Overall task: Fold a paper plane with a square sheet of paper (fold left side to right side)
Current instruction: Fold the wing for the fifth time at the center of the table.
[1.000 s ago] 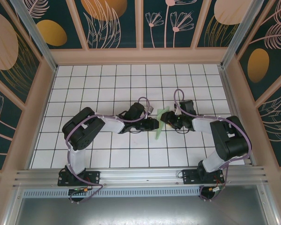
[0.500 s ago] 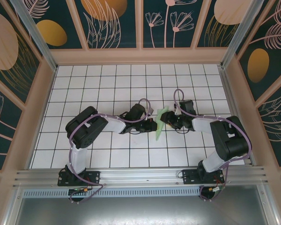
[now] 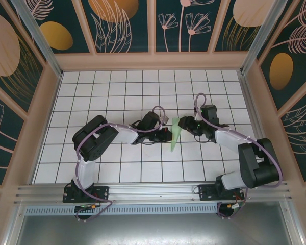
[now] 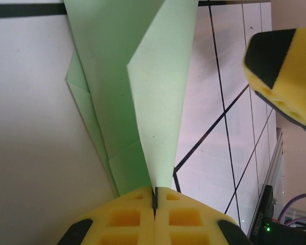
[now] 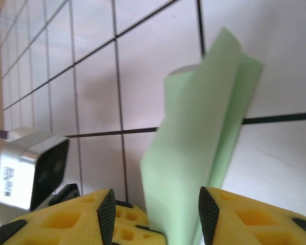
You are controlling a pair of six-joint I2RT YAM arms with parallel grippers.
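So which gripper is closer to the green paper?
Left. The left gripper is shut on the green paper, pinching its edge. The right gripper is open at its wide end, fingers apart on either side.

My left arm (image 3: 94, 140) and right arm (image 3: 255, 163) are black with pale grey covers and lilac cables. My fingers (image 4: 127, 219) are yellow with black edges. My black bases sit on the rail (image 3: 153, 191).

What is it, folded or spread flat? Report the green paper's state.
Folded: the paper plane is a narrow pointed wedge with layered flaps, its edge pinched in the shut left pincer.
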